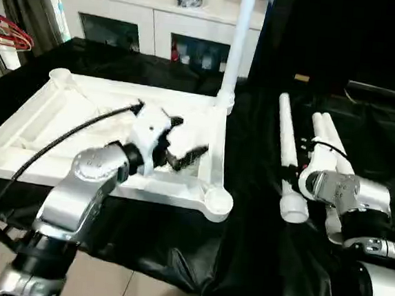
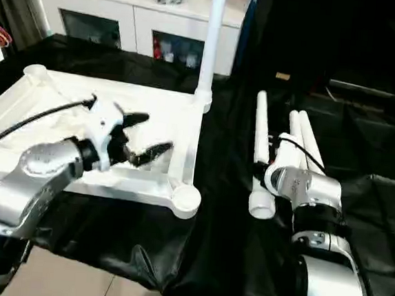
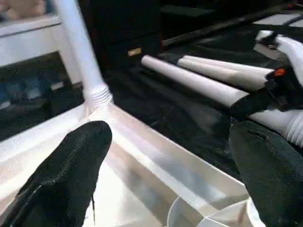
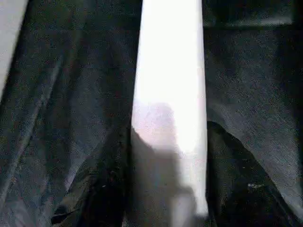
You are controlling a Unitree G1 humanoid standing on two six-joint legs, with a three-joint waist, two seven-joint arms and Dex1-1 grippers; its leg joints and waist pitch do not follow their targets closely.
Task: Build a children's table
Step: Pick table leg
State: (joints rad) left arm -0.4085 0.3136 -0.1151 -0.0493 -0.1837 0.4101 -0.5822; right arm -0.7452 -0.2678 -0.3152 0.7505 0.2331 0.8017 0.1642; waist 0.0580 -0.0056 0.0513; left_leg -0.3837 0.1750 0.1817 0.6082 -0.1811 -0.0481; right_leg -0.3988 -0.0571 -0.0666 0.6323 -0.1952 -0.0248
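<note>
One leg [image 1: 240,41] was already standing upright in the tabletop's far right corner socket; three loose legs [image 1: 288,152] lay side by side on the black-draped surface [image 1: 247,215] to the right of it. Tabletop [image 1: 82,120] sat ribbed side up so the sockets faced the robot, near right socket [image 1: 218,200] still vacant.

Right hand [image 4: 169,189] was down on the loose legs, fingers either side of one white tube in the wrist view, clenched partway around it. Looked like a pick-up grasp, presumably for that empty near socket. Of the three it had the leftmost; the head views showed the fingers around it.

Left hand [image 1: 184,141] hovered over the tabletop's right half, fingers spread wide, grasping nothing. Probably parked there to steady the rim when the next leg goes in.

Standing leg's top was cut off by the frame. Tabletop's near left corner ran out of view, so that socket was hard to make out. White cabinet [image 1: 153,19] behind, red hangers [image 1: 7,34] at far left.
</note>
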